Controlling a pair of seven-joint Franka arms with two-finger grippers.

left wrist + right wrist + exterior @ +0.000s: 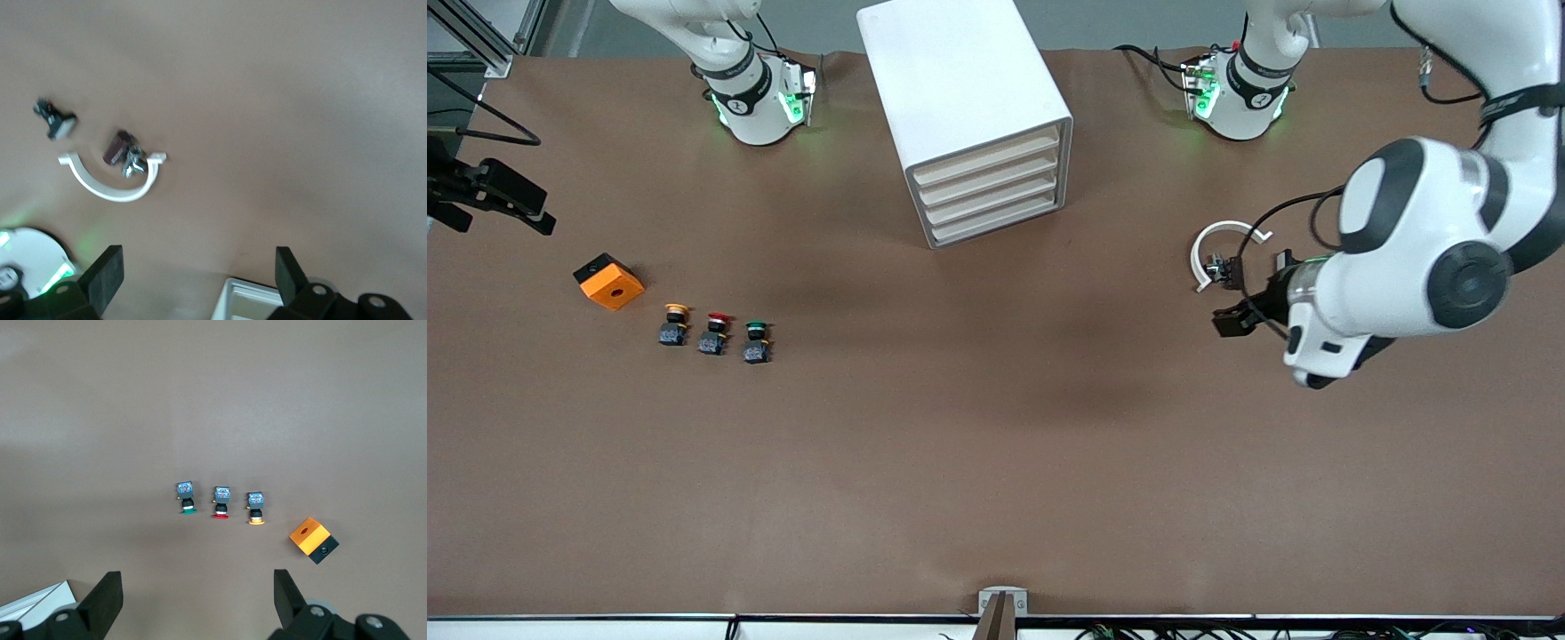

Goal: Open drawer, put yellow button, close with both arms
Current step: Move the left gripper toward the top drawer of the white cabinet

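The white cabinet (960,98) stands at the table's edge between the two arm bases, and all its drawers are shut. The drawer (987,158) is the uppermost cream front. The yellow button (676,322) lies on its side on the table toward the right arm's end; it also shows in the right wrist view (255,507). My right gripper (498,209) is open and empty in the air beside the orange box, also seen in its own view (197,593). My left gripper (1254,293) is open and empty over the table by the white ring, also seen in its own view (197,273).
A red button (716,332) and a green button (757,340) lie in a row beside the yellow one. An orange box (608,281) lies next to them. A white half ring (1218,249) with small dark and metal parts (127,155) lies toward the left arm's end.
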